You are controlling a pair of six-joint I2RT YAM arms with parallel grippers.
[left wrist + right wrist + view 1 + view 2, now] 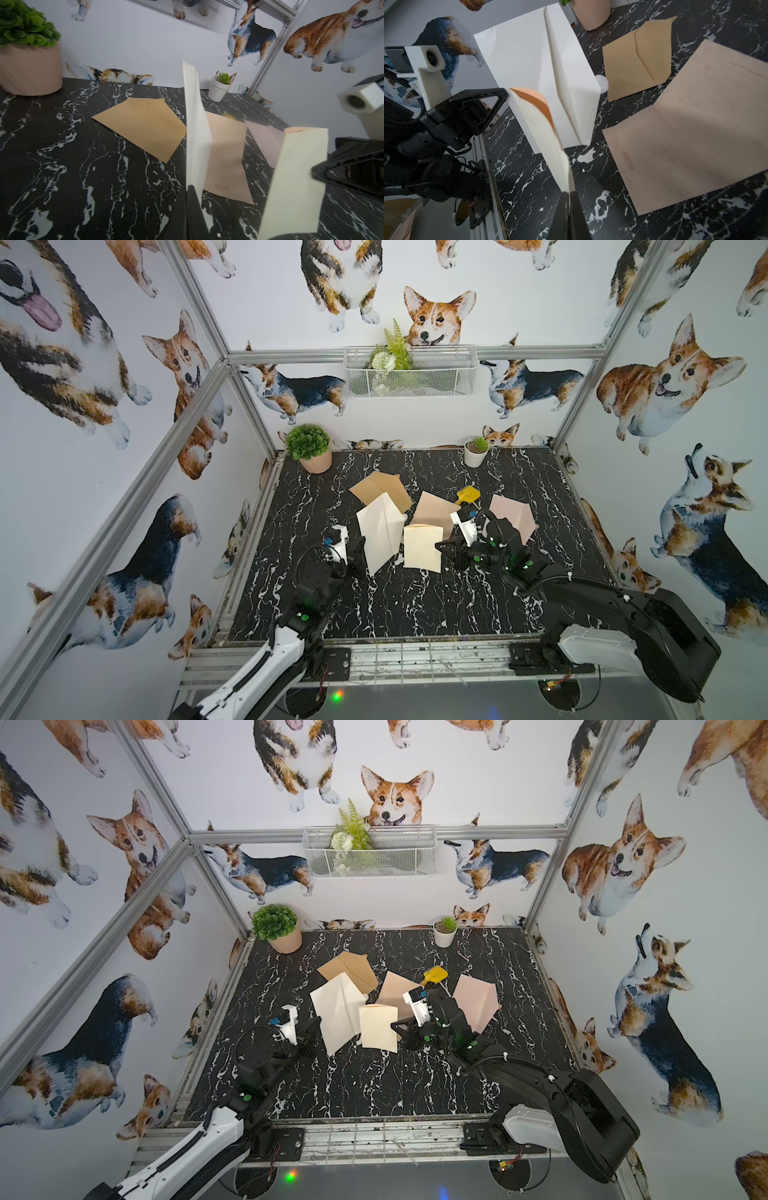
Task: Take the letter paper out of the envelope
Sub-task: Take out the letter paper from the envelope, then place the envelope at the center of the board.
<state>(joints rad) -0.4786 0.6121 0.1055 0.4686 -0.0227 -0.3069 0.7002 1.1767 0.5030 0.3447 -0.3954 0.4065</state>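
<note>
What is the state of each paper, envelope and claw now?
left claw: shut on white envelope
white envelope: flap open, held up
right claw: shut on cream paper
cream paper: folded, outside the envelope
tan envelope: flap open, lying flat
peach sheet: unfolded, flat
pink envelope: flap open, flat

Cell is being enclosed by white corgi-printed walls (270, 302) and silver aluminium framing (196, 294). Black white-veined marble-pattern tabletop (395, 614) is being evenly lit. White wire-mesh basket (436, 381) is being carried on the rear rail (291, 357); pink-potted bushy plant (309, 443) and white-potted succulent (476, 454) are being kept at far corners.
</note>
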